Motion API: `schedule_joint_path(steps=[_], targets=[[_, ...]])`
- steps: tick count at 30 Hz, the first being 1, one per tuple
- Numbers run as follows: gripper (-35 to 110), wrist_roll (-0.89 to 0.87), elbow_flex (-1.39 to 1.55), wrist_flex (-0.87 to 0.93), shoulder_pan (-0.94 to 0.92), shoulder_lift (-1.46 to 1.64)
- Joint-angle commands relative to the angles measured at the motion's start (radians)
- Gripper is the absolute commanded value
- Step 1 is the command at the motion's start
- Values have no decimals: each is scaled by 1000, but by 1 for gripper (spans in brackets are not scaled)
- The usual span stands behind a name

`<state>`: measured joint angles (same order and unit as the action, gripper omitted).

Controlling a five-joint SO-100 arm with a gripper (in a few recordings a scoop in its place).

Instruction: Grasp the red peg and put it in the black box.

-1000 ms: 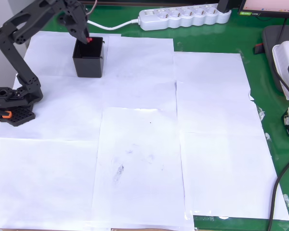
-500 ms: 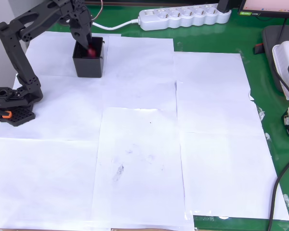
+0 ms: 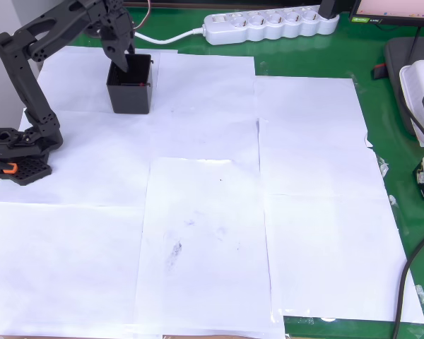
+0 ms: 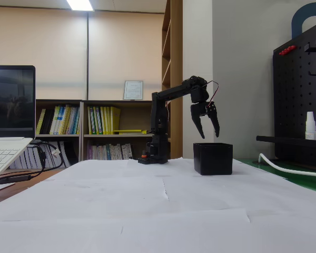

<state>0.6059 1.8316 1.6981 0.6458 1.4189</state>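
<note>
1. Arm base (image 3: 18,152): black, at the left edge of the overhead view, on white paper sheets (image 3: 205,212) covering a green table (image 3: 381,127).
2. Arm (image 4: 171,95): reaches up and over from its base toward the box, seen side-on in the fixed view.
3. Gripper (image 4: 207,125): hangs just above the box, fingertips pointing down, clear of the rim. Jaws spread wide apart; nothing between them. In the overhead view the gripper (image 3: 124,56) sits over the box's far left corner.
4. Box (image 4: 213,158): black, square, upright on the paper; in the overhead view the box (image 3: 131,99) stands near the top left.
5. Peg: I cannot make it out; the box's interior is dark and partly hidden by the gripper.
6. Power strip (image 3: 272,23): white, along the top edge, well apart from the box.
</note>
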Motion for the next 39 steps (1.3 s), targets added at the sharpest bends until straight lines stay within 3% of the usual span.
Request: schedule_joint_path(steps=[1,5,11,24,30,39], targets=[[0,97,161,87,-44,-153],[0,252,163,144,-150,-331],[0,456,-152,103,-347,-684],[0,718,-1456,-249,-624,-1408],[0,744,-1663,-196,-618,-1605],[0,796,-1720,-224,-632,-1605]])
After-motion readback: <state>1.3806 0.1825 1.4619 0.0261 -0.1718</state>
